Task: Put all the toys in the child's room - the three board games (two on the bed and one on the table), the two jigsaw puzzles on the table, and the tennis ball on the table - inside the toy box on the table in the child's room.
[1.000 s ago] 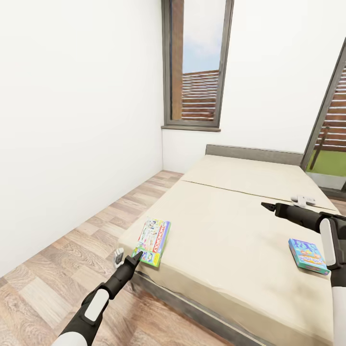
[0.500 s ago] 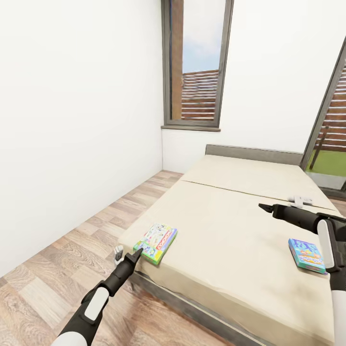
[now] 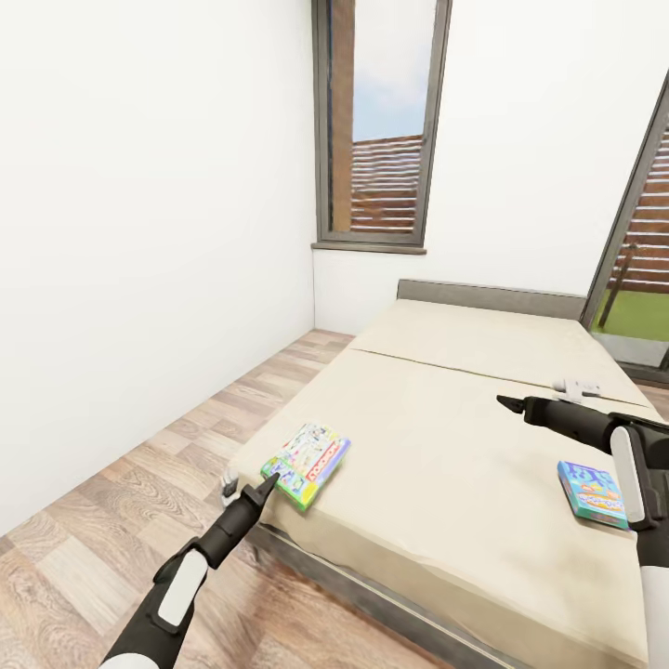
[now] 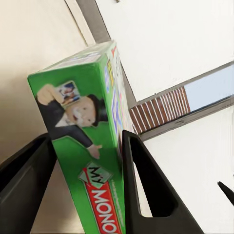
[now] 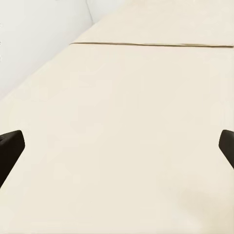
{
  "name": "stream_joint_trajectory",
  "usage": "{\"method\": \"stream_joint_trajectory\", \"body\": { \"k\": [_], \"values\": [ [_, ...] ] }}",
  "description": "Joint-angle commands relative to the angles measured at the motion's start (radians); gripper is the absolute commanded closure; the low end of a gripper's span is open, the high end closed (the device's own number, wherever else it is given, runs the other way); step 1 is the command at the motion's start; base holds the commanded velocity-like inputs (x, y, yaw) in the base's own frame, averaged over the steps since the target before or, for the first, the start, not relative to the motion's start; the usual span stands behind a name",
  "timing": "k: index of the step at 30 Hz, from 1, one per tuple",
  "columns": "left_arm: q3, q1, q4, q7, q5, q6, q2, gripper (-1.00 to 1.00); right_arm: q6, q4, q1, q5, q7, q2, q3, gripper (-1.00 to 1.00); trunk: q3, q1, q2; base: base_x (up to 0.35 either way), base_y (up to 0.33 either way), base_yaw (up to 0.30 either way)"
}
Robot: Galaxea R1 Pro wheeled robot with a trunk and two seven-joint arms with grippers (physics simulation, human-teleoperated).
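A green and white Monopoly board game is tilted up off the near left corner of the beige bed. My left gripper is shut on its near end. In the left wrist view the box sits pinched between both dark fingers. A second, blue board game lies flat on the mattress at the right. My right gripper hovers over the bed beyond it. It stands wide open over bare mattress. The table, toy box, jigsaw puzzles and tennis ball are out of view.
A white wall runs along the left, with a strip of wood-plank floor between it and the bed. A tall grey-framed window stands behind the headboard, and a glass door is at the right.
The left gripper has raised and turned the Monopoly game, which now tilts further up and to the right off the mattress. The right gripper has drifted slightly left.
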Motion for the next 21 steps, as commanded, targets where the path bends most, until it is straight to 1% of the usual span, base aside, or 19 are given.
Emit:
{"method": "stream_joint_trajectory", "body": {
  "k": [1,2,3,6,7,10,17,21],
  "values": [
    [-0.005,0.003,-0.014,-0.005,0.005,0.016,-0.001,1.0,0.007,0.0,-0.001,-0.009,-0.002,0.0,-0.001,-1.0,-0.001,0.0,0.0,0.0,0.0,0.0],
    [-0.014,0.008,-0.028,-0.006,0.005,0.023,-0.001,1.0,0.007,0.0,-0.001,-0.009,-0.002,0.0,-0.001,-1.0,-0.001,0.0,0.0,0.0,0.0,0.0],
    [-0.014,0.008,-0.028,-0.006,0.005,0.023,-0.001,1.0,0.007,0.0,-0.001,-0.009,-0.002,0.0,-0.001,-1.0,-0.001,0.0,0.0,0.0,0.0,0.0],
    [-0.037,0.022,-0.064,-0.008,0.004,0.039,0.0,1.0,0.007,0.0,0.0,-0.009,-0.002,0.0,-0.001,-1.0,-0.001,0.0,0.0,0.0,0.0,0.0],
    [-0.037,0.022,-0.064,-0.008,0.004,0.039,0.0,1.0,0.007,0.0,0.0,-0.009,-0.002,0.0,-0.001,-1.0,-0.001,0.0,0.0,0.0,0.0,0.0],
    [-0.06,0.03,-0.087,-0.009,0.004,0.058,0.002,1.0,0.007,-0.001,0.006,-0.009,-0.002,0.0,-0.001,-1.0,-0.001,0.0,0.0,0.0,0.0,0.0],
    [-0.082,0.036,-0.103,-0.01,0.004,0.078,0.007,1.0,0.006,-0.008,0.016,-0.01,-0.001,0.0,0.0,-1.0,-0.001,0.0,0.0,0.0,0.0,0.0],
    [-0.086,0.037,-0.105,-0.01,0.004,0.081,0.008,1.0,0.006,-0.012,0.02,-0.01,-0.001,0.0,0.0,-1.0,-0.001,0.0,0.0,0.0,0.0,0.0]
  ]
}}
